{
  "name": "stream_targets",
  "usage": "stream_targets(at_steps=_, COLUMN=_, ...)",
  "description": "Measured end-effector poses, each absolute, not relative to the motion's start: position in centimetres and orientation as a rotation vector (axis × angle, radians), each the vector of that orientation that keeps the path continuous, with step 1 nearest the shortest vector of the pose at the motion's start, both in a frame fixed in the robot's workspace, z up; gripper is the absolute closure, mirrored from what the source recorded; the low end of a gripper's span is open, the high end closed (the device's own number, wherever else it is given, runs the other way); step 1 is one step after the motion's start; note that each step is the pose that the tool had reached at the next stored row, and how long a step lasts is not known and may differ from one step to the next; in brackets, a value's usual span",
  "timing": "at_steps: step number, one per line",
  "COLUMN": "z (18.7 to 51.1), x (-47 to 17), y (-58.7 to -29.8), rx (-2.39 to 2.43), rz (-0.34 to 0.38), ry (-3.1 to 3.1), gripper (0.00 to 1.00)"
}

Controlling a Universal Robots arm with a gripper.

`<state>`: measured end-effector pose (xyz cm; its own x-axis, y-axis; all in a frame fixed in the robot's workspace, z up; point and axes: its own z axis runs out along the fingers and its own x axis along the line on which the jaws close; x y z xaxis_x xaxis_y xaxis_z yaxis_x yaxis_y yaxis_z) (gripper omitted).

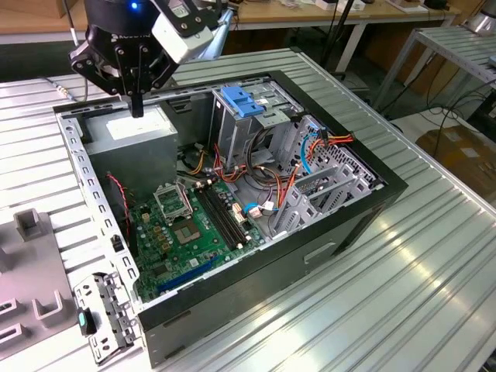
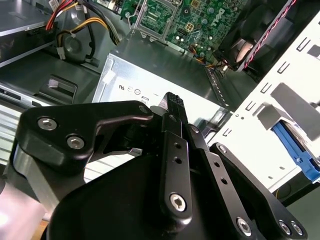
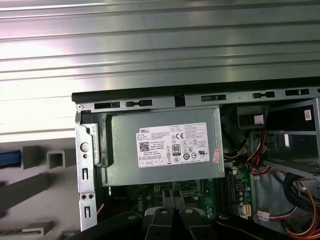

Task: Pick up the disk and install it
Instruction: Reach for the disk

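My gripper (image 1: 137, 105) hangs over the back left corner of the open computer case (image 1: 333, 232), just above the grey power-supply box (image 1: 139, 128) with its white sticker. Its fingers (image 2: 172, 102) are shut together with nothing between them. The gripper (image 3: 171, 216) also appears in the first wrist view. Of the disk I see just a blue plastic end (image 3: 9, 157), lying on a grey fixture beside the case and cut off by the picture's edge. A blue strip (image 2: 300, 155) shows past the case's perforated wall in the second wrist view.
Inside the case are the green motherboard (image 1: 190, 229), bundled cables (image 1: 263, 174) and a tall metal drive cage with a blue latch (image 1: 242, 102). A grey fixture with slots (image 1: 31, 298) lies on the ribbed metal table (image 1: 418, 294) at the exterior view's left.
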<state>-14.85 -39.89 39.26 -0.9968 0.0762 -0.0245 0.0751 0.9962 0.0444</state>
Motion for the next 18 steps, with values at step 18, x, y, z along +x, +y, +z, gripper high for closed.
stream_targets(at_steps=18, z=39.2, x=-16.1, y=-39.9, rx=0.118, rz=0.068, ry=3.112, gripper=0.89)
